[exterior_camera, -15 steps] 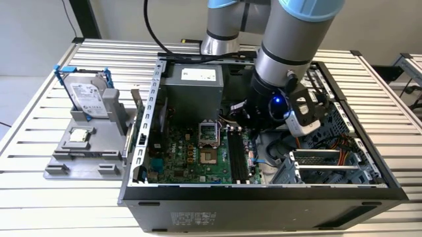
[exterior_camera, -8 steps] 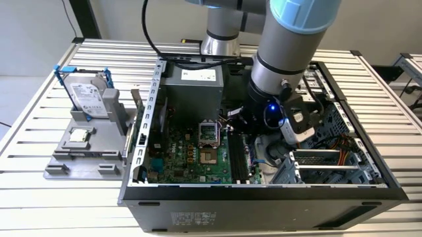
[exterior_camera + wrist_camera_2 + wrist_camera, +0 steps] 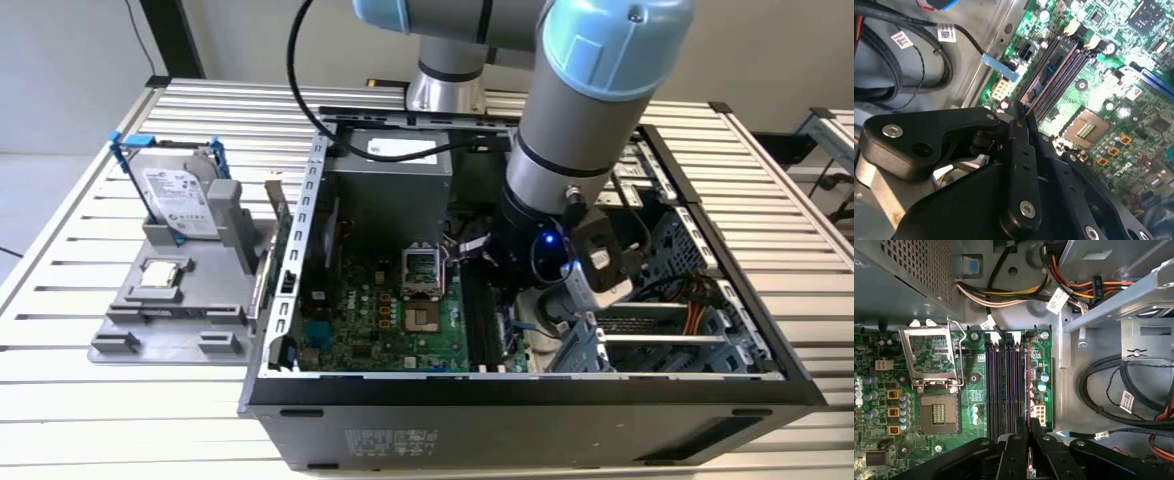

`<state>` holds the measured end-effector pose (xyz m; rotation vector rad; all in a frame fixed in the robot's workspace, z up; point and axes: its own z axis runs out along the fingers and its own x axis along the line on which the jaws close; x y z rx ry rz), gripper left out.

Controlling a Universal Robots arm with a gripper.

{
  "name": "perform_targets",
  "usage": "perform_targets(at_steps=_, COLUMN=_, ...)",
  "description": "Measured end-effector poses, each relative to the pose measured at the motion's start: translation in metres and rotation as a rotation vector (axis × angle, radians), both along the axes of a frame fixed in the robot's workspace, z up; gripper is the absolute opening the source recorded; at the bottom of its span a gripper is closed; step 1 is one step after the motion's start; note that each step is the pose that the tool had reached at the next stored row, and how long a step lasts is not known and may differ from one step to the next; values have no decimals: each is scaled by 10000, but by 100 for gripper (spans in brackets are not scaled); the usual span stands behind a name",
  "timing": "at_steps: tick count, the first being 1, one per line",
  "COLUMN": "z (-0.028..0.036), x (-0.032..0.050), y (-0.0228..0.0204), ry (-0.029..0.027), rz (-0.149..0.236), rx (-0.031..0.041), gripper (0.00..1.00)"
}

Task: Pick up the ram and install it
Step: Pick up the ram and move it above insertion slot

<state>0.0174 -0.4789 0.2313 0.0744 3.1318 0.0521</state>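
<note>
Black tool (image 3: 1029, 432), pinched narrow on the ram (image 3: 1046, 75), holds it edge-on along the outer memory slot (image 3: 1027, 342) of the motherboard (image 3: 974, 390); installation is underway, probably needing square alignment and even pressure.

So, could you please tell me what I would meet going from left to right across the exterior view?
Hard drive in its blue frame → computer case's left wall → processor socket → robot arm's wrist → metal drive bay.
</note>
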Motion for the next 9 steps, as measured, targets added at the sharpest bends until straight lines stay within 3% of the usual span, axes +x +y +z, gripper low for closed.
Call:
perform_targets(at_steps=3, z=-51, x=0, y=8, ry=0, rz=11, rx=-7, gripper=0)
perform_targets(at_steps=9, z=-57, x=4, y=7, ry=13, rz=85, rx=-5, gripper=0)
